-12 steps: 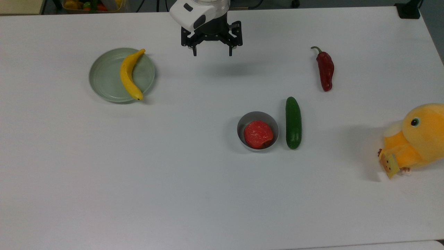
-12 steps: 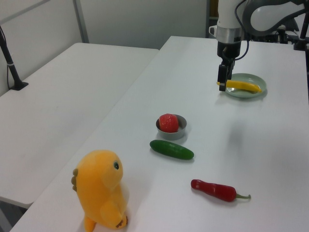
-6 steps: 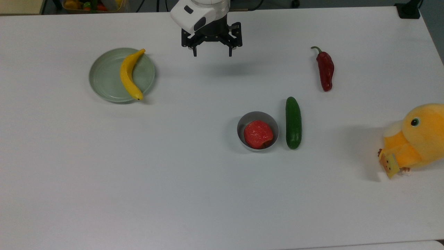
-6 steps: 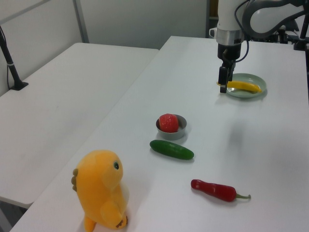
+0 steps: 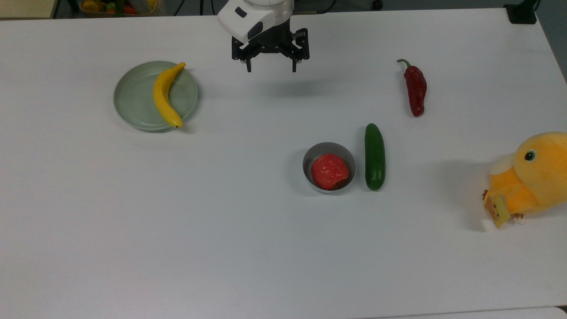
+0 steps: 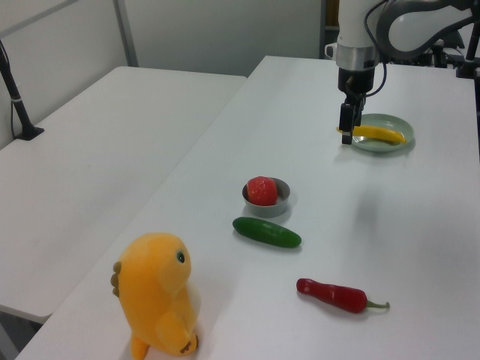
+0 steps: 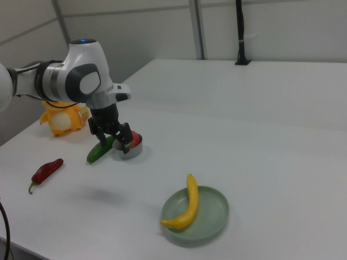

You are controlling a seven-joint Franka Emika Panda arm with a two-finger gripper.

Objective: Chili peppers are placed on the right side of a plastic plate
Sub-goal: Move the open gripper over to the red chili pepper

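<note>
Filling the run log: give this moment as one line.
pincer: open, empty, above table | chili pepper: on table, untouched | plate: holds banana | step: pickup not started

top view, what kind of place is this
Probably a robotics lab: a robot arm hangs over a plain white table, with a chili, cucumber and plush toy laid out as props.

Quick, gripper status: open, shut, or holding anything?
Gripper: open, holding nothing, above the white table, apart from the dark red wrinkled chili pepper.
</note>
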